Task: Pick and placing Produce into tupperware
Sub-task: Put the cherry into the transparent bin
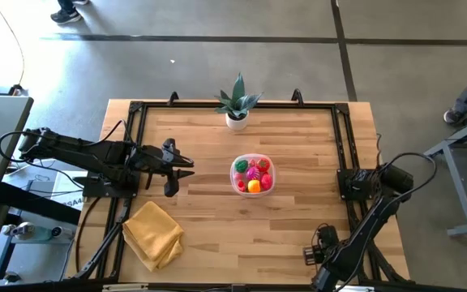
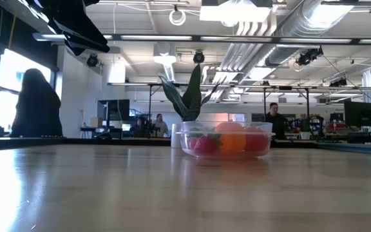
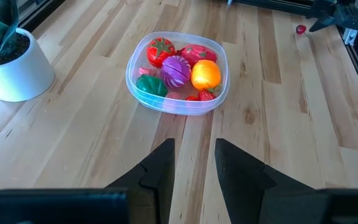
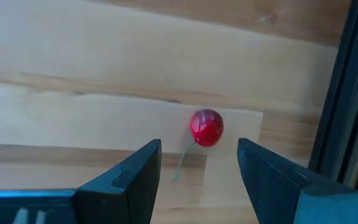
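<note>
The clear tupperware point(image 1: 252, 174) sits at mid-table and holds several toy produce pieces: a red tomato point(image 3: 160, 50), a magenta piece point(image 3: 176, 70), an orange one point(image 3: 205, 74) and a green one point(image 3: 150, 85). The low view shows the tub point(image 2: 227, 138) resting on its base. A small red cherry with a thin stem point(image 4: 206, 127) lies on the wood by the right frame rail. My right gripper point(image 4: 199, 152) is open just short of the cherry. My left gripper point(image 3: 194, 158) is open and empty, left of the tub, pointing at it.
A potted green plant in a white pot point(image 1: 237, 109) stands at the far edge. A folded yellow cloth point(image 1: 152, 234) lies near the left front corner. A black frame rail point(image 4: 337, 93) runs close beside the cherry. People are in the room behind the table.
</note>
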